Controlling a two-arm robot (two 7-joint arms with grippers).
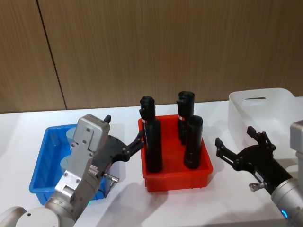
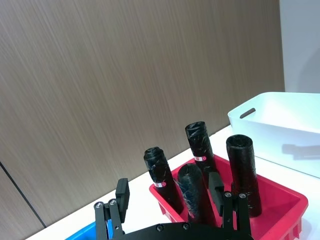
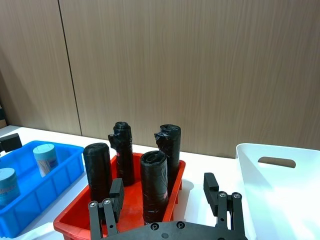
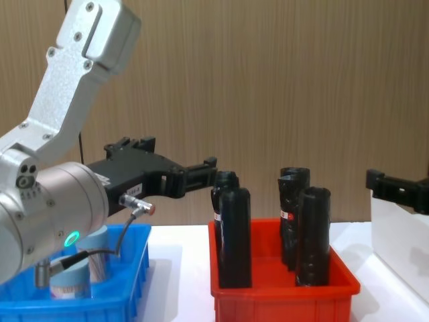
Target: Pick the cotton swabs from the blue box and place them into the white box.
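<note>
The blue box (image 1: 41, 163) sits at the left of the table and holds two cotton swabs jars (image 1: 71, 135) (image 1: 65, 163) with pale blue lids, partly hidden by my left arm. The jars also show in the right wrist view (image 3: 44, 159) (image 3: 7, 185) and the chest view (image 4: 69, 282). My left gripper (image 1: 124, 130) hovers open and empty above the blue box's right side, pointing toward the red bin. At the right, my right gripper (image 1: 235, 137) stands open and empty just in front of the white box (image 1: 265, 109).
A red bin (image 1: 176, 182) with several tall rolls of black plastic bags stands between the blue box and the white box. A wooden wall runs close behind the table. White tabletop lies in front of the bins.
</note>
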